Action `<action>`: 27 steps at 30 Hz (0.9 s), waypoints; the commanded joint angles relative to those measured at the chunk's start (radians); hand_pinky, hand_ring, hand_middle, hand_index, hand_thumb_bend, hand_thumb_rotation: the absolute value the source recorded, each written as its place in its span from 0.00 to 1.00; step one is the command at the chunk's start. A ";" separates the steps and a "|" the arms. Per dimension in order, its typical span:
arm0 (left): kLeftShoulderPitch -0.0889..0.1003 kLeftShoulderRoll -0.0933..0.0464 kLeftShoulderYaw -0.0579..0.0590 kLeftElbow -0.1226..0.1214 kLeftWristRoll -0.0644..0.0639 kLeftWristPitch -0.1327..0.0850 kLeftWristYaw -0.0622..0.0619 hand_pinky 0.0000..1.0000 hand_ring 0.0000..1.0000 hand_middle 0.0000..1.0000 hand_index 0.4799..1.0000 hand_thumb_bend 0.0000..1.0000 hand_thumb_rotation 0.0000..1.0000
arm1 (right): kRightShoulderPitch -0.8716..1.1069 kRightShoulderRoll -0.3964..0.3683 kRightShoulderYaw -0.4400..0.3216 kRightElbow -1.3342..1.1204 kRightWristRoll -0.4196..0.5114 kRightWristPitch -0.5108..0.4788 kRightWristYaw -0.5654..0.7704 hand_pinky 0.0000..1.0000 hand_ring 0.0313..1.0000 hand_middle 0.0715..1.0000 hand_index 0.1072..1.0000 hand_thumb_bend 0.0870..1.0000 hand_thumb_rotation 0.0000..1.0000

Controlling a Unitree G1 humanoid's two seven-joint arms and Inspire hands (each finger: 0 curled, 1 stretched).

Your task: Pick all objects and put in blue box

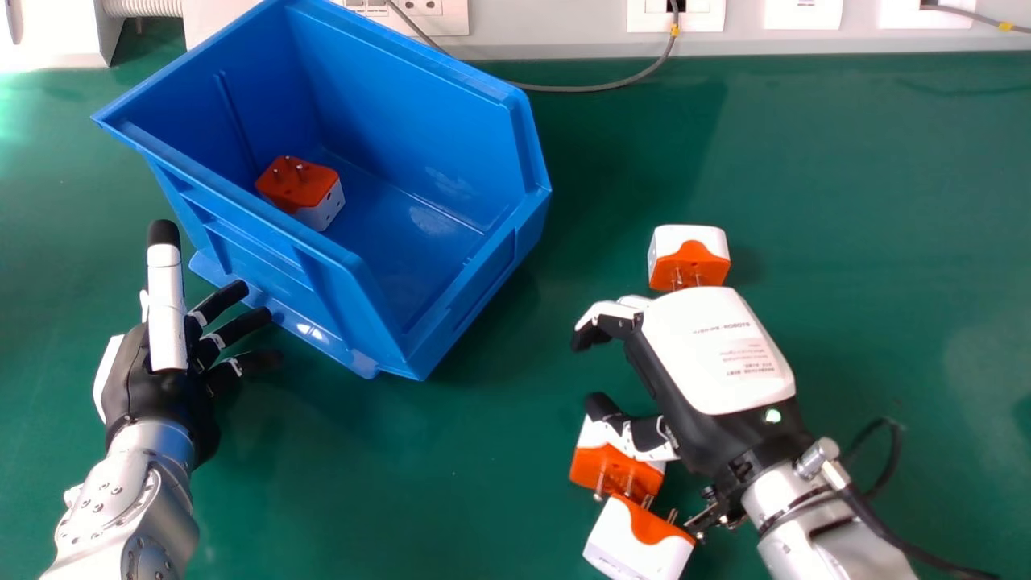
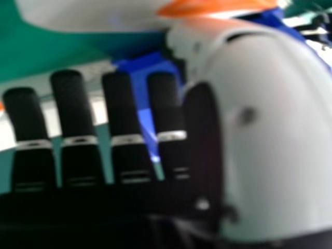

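Note:
My right hand [image 1: 717,354] is low over the table, back up and partly closed; its thumb is over one white-and-orange adapter [image 1: 616,471], and whether they touch I cannot tell. A second adapter [image 1: 640,540] lies close below that one. Just beyond the knuckles is another adapter [image 1: 691,259]. One more adapter [image 1: 300,192] rests inside the blue box [image 1: 451,314]. Beside the box's near left side, my left hand [image 1: 165,354] is open and empty. In the right hand view, the right hand [image 2: 122,111] has bent fingers, with an adapter [image 2: 218,7] partly visible beyond the thumb.
Green table [image 1: 886,242] surrounds the box and adapters. A grey cable [image 1: 596,87] curves along the back edge by the wall sockets [image 1: 676,14]. A black cable [image 1: 894,536] trails from the right wrist.

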 commanded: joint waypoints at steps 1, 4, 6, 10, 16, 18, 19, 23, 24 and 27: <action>0.013 0.003 -0.004 0.022 0.012 0.019 0.008 0.63 0.72 0.82 0.79 0.87 0.94 | 0.029 -0.012 -0.022 -0.058 0.026 0.028 0.064 0.64 0.76 0.82 0.76 0.81 0.31; 0.012 0.003 -0.005 0.023 0.013 0.019 0.010 0.63 0.72 0.82 0.79 0.87 0.94 | 0.041 -0.013 -0.030 -0.080 0.059 0.022 0.102 0.69 0.81 0.86 0.81 0.85 0.35; 0.011 0.002 -0.007 0.025 0.014 0.017 0.011 0.63 0.72 0.82 0.79 0.87 0.94 | 0.041 -0.018 -0.030 -0.076 0.066 0.012 0.108 0.74 0.84 0.88 0.84 0.88 0.39; 0.010 0.002 -0.007 0.024 0.014 0.017 0.011 0.63 0.72 0.82 0.79 0.87 0.94 | 0.033 -0.026 -0.027 -0.062 0.059 -0.003 0.091 0.92 0.95 0.96 0.95 0.96 0.57; 0.006 0.003 -0.004 0.034 0.009 0.012 0.008 0.63 0.72 0.82 0.79 0.87 0.94 | 0.025 -0.024 -0.026 -0.041 0.049 -0.011 0.059 0.98 0.99 0.99 0.99 0.99 0.66; 0.005 0.004 -0.004 0.036 0.009 0.012 0.009 0.64 0.72 0.82 0.79 0.87 0.94 | 0.026 -0.020 -0.028 -0.041 0.053 -0.013 0.052 0.99 0.99 0.99 0.99 1.00 0.68; 0.005 0.004 -0.005 0.037 0.010 0.012 0.010 0.64 0.72 0.82 0.79 0.87 0.94 | 0.026 -0.018 -0.030 -0.041 0.057 -0.016 0.047 0.99 0.99 1.00 0.99 1.00 0.68; 0.007 0.003 -0.006 0.032 0.011 0.013 0.012 0.64 0.72 0.82 0.79 0.87 0.94 | 0.028 -0.015 -0.034 -0.037 0.072 -0.033 0.024 1.00 1.00 1.00 1.00 1.00 0.72; 0.006 0.003 -0.006 0.034 0.011 0.011 0.011 0.64 0.72 0.82 0.79 0.87 0.94 | 0.029 -0.015 -0.035 -0.038 0.074 -0.038 0.020 1.00 1.00 1.00 1.00 1.00 0.73; 0.003 0.004 -0.006 0.043 0.011 0.008 0.009 0.63 0.72 0.82 0.79 0.87 0.94 | 0.034 -0.019 -0.040 -0.047 0.088 -0.052 0.025 1.00 1.00 1.00 1.00 1.00 0.77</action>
